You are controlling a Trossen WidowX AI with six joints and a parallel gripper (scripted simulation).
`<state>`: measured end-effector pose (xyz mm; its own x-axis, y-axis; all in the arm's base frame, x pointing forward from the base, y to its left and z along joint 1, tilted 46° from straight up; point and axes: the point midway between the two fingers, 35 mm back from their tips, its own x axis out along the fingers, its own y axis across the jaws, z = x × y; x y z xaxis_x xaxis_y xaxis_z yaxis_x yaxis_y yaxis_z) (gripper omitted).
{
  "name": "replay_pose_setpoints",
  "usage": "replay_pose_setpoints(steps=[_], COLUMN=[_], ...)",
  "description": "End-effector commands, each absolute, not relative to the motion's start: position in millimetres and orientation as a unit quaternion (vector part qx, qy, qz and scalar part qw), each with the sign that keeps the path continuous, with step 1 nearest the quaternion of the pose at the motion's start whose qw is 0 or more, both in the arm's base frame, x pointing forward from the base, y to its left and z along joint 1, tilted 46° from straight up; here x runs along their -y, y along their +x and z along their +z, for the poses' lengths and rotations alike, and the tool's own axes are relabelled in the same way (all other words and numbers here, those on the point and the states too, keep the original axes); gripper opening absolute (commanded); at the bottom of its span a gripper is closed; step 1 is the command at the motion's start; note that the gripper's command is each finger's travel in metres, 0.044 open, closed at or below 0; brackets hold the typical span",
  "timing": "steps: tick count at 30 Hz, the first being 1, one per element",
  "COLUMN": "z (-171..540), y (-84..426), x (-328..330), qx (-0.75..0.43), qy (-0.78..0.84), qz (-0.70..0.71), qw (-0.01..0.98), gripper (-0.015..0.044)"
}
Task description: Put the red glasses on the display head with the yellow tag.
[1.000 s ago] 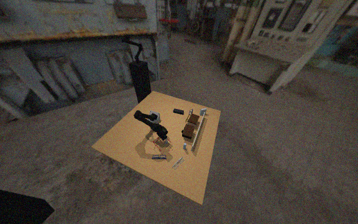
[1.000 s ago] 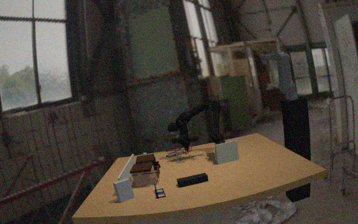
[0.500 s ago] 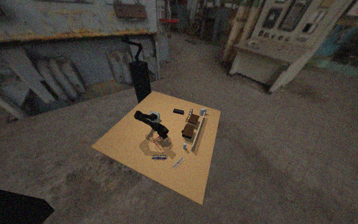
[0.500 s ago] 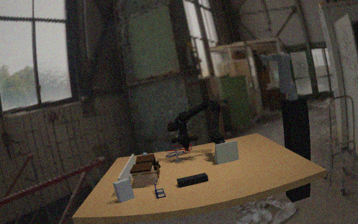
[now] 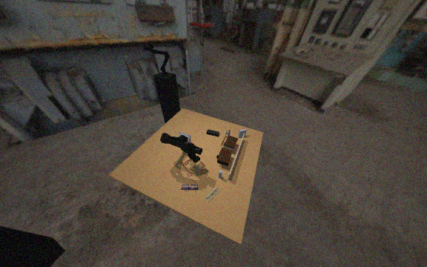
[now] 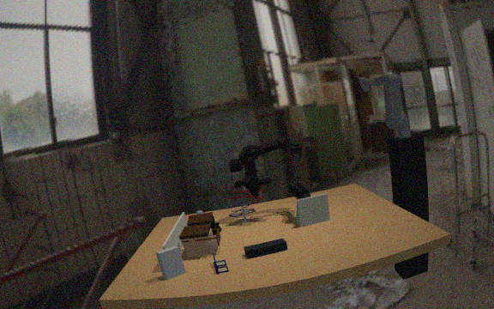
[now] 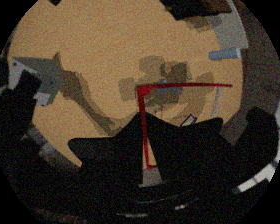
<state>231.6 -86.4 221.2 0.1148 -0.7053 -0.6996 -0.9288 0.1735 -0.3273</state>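
My gripper [image 5: 197, 161] [image 6: 256, 195] [image 7: 141, 115] is shut on the red glasses [image 5: 187, 169] [image 6: 239, 197] [image 7: 143, 92] and holds them above the table. In the wrist view one red bar runs down between the fingers and another stretches right from its upper end. Two brown-topped display heads stand side by side before a white rail: one head [image 5: 230, 142] [image 6: 195, 245] nearer the exterior camera, the other head [image 5: 224, 156] [image 6: 201, 219] nearer the gripper. The gripper is apart from both. A dark thing is at the second head's front. I cannot make out the yellow tag.
Blue glasses [image 5: 190, 187] [image 6: 242, 212] and pale glasses [image 5: 212, 193] lie on the table. More dark blue glasses [image 6: 220, 266] are beside the first head. Also there are a black case [image 5: 213, 133] [image 6: 265, 248], a pale panel [image 6: 312, 210], a pale block [image 6: 171, 263] and a light-blue cylinder [image 5: 220, 173] [image 7: 224, 54].
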Motion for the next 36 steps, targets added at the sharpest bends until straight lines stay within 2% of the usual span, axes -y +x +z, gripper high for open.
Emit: replay_pose_setpoints(steps=[1, 20, 36], z=[220.5, 169.6, 113.5], y=[238.2, 293.8, 319.6], x=[80.7, 19.7, -41.3], qx=[-0.652, -0.664, -0.655], qy=[-0.622, -0.519, -0.418], qz=[0.128, 0.003, -0.115], qw=[0.414, 0.538, 0.619], gripper=[0.0, 0.0, 0.0])
